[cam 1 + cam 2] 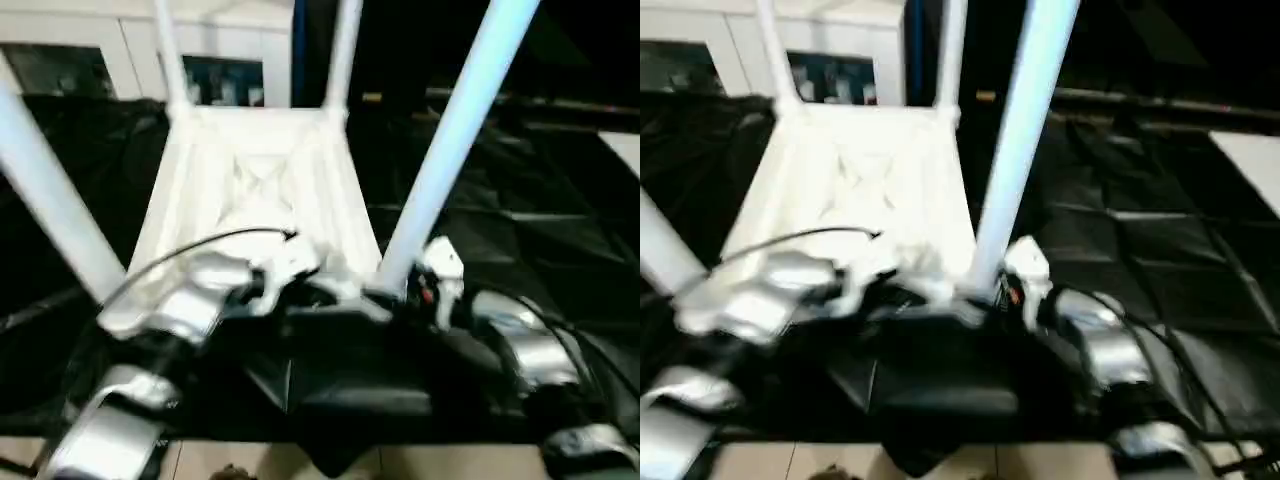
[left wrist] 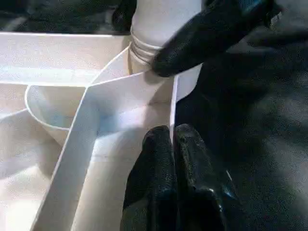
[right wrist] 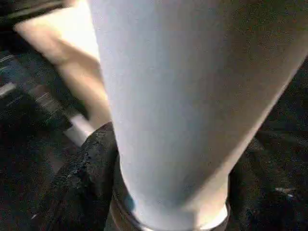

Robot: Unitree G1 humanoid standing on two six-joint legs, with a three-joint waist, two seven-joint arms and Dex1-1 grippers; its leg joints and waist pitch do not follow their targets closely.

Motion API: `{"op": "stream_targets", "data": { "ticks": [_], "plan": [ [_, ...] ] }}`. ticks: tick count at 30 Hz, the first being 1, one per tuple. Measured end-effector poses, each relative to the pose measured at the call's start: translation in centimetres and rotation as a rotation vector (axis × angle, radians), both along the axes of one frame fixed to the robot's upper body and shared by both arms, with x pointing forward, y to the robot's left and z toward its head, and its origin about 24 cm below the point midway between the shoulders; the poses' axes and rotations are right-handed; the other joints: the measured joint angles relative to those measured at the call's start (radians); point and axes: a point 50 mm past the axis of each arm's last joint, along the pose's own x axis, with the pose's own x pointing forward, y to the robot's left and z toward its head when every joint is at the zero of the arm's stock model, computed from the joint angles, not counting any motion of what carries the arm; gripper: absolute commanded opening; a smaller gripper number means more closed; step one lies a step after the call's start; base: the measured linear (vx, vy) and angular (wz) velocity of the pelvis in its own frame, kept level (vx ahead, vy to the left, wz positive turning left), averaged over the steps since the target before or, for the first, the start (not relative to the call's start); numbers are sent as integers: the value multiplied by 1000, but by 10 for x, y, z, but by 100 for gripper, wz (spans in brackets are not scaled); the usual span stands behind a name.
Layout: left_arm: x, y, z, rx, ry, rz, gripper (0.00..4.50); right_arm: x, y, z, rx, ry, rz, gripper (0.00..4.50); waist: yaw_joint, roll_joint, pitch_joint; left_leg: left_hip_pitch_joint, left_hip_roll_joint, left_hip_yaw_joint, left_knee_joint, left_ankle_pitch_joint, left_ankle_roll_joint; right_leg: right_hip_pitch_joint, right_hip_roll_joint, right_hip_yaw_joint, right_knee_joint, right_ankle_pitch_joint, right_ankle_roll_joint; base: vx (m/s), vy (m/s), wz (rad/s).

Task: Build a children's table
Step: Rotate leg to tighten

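White plastic square tabletop [image 1: 250,190] lies upside down on the black creased sheet [image 1: 560,250], ribbed underside up. All four white tubular legs stand in the round corner sockets: far-left leg [image 1: 168,50], far-right leg [image 1: 343,55], near-left leg [image 1: 45,195], near-right leg [image 1: 455,130]. The near legs splay outward toward the head camera; the far ones rise out past the top edge.

Room: open black sheet to the right of the tabletop. Near edge is crowded, with both silver forearms and a black cable [image 1: 210,240] over it. White cabinet fronts [image 1: 90,50] sit beyond the far edge. Pale floor strip [image 1: 230,460] shows just under the sheet's near edge.

Left gripper [image 2: 172,144]: both black fingers pinched tight on a thin upright rib wall of the tabletop, next to the near-right socket, where thread rings show on the leg base.

Right gripper [image 3: 159,192]: black textured fingers [image 3: 82,173] wrap the base of the near-right leg, clamped on it.

Surfaces: smooth matte plastic, thin flat ribs meeting in an X at centre, curved socket walls.
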Motion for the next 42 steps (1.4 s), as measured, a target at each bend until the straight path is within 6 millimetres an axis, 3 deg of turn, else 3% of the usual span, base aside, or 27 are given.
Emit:
{"op": "stream_targets", "data": {
  "ticks": [2, 7, 9, 12, 15, 20, 22, 27, 33, 34, 42],
  "plan": [
    [2, -10, -2, 0, -13, 49, 0, 6, 6, -2, 14, 8, -139, 272, -13, 0, -1, 1, 0, -2, 1, 0, 0, 1, 0, -1, -5, 0, 1, 0, 0, 0],
    [2, -23, -3, -9, -28, 82, 0, 11, 8, -2, 0, 5, -244, 272, -19, 1, -2, 0, -3, -2, 1, 0, 1, 2, 0, 2, -8, 0, 0, 0, 0, 0],
    [2, -24, -3, -9, -29, 81, 0, 11, 8, -2, -7, -4, -242, 328, -19, 2, -2, 0, -3, -2, 0, 0, 1, 2, 0, 2, -7, 0, 0, 0, 0, 0],
    [3, -26, -3, -8, -31, 75, 0, 11, 8, -3, -26, -22, -237, 353, -17, 2, -2, 0, -3, -2, 0, 0, 1, 1, 0, 1, -6, 1, 1, 0, 0, 0],
    [2, -22, -1, -6, -23, 41, 0, 11, 6, -1, -23, -47, -175, 378, -15, 2, -2, 0, -3, -2, -2, -1, 1, 0, 0, 1, -6, 1, 2, 0, 0, 0],
    [-1, -15, 4, -10, -3, -29, 0, 6, -5, 6, -37, -69, 8, 378, -14, 2, -2, -10, -2, -1, -8, -2, 2, -8, 1, 1, -5, 3, -3, 0, 0, 0],
    [-7, -6, 6, -13, 25, -101, 0, -6, -16, 11, -65, -65, 171, 378, -8, 2, -2, -11, -1, -1, -10, 0, 7, -9, 2, -1, -4, 0, -4, 0, 0, 0],
    [-17, 15, 7, -6, 79, -231, 0, -25, -21, 15, -63, -17, 436, 378, 11, 3, -2, -11, 0, -1, -9, -1, 9, -9, 2, -2, -3, -2, -5, 0, 0, 0],
    [-20, 28, 10, 15, 108, -276, 0, -31, -16, 13, -46, 4, 529, 378, 14, 2, -1, -8, 0, 0, -5, -4, 3, -9, 1, -1, -3, 1, -6, 0, 0, 0],
    [-20, 30, 10, 20, 110, -273, 0, -31, -16, 13, -43, 5, 530, 353, 13, 2, 0, -8, 0, 0, -5, -4, 3, -9, 1, 0, -3, 2, -6, 0, 0, 0],
    [-24, 34, 11, 8, 121, -282, 0, -32, -14, 14, -7, 30, 546, 294, 14, 1, 0, -9, 0, 1, -7, -4, 3, -9, 1, -1, -3, 0, -5, 0, 0, 0]
  ]
}}
